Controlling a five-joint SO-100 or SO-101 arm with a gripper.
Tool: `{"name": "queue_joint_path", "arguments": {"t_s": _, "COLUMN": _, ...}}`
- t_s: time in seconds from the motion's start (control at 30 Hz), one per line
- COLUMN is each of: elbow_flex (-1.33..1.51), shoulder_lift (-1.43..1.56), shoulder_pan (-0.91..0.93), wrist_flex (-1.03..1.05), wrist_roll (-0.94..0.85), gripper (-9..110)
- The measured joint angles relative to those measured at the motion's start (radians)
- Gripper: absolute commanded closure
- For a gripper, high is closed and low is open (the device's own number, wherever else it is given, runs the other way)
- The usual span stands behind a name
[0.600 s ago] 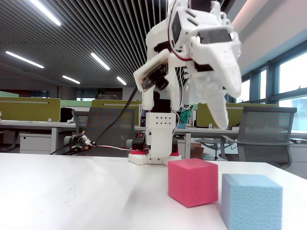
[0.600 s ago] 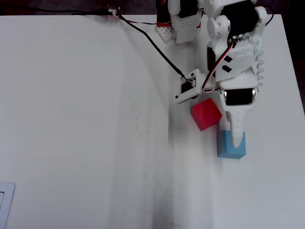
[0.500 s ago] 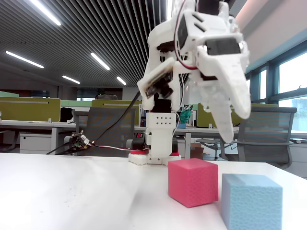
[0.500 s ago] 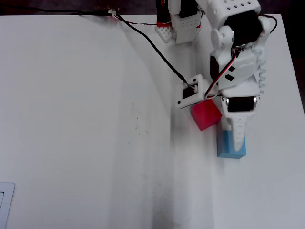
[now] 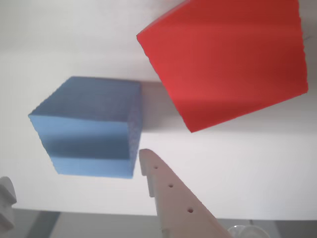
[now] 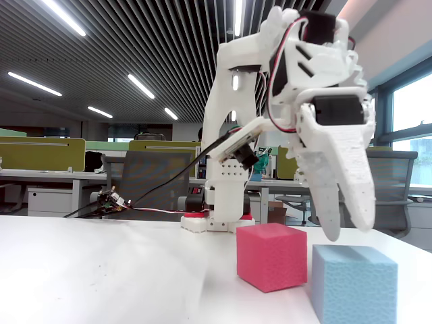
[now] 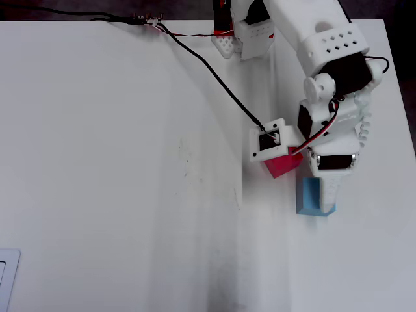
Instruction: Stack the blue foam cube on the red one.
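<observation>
The blue foam cube point(image 6: 354, 283) sits on the white table at the near right, with the red one point(image 6: 271, 256) just to its left and slightly behind. Both rest on the table, apart. My gripper point(image 6: 341, 229) points downward a little above the blue cube's top. From above, its fingers point(image 7: 327, 198) cover the right part of the blue cube point(image 7: 307, 198), and the wrist camera hides part of the red cube point(image 7: 279, 167). In the wrist view the gripper point(image 5: 74, 168) is open and holds nothing, with the blue cube point(image 5: 86, 126) at left and the red cube point(image 5: 228, 59) at upper right.
The arm's base point(image 7: 244, 32) stands at the table's far edge, and a black cable point(image 7: 195, 52) runs from there to the wrist camera. The table's right edge point(image 7: 406, 130) lies close to the cubes. A flat pale object point(image 7: 6, 279) shows at the lower left corner.
The arm has lowered. The gripper tip dropped from well above the cubes to just over the blue cube. Neither cube has moved.
</observation>
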Motion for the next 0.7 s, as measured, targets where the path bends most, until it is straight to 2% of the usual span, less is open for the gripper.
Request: {"name": "queue_joint_path", "arguments": {"t_s": 0.7, "elbow_flex": -0.017, "shoulder_lift": -0.12, "shoulder_pan": 0.006, "wrist_flex": -0.067, "wrist_roll": 0.018, "gripper": 73}}
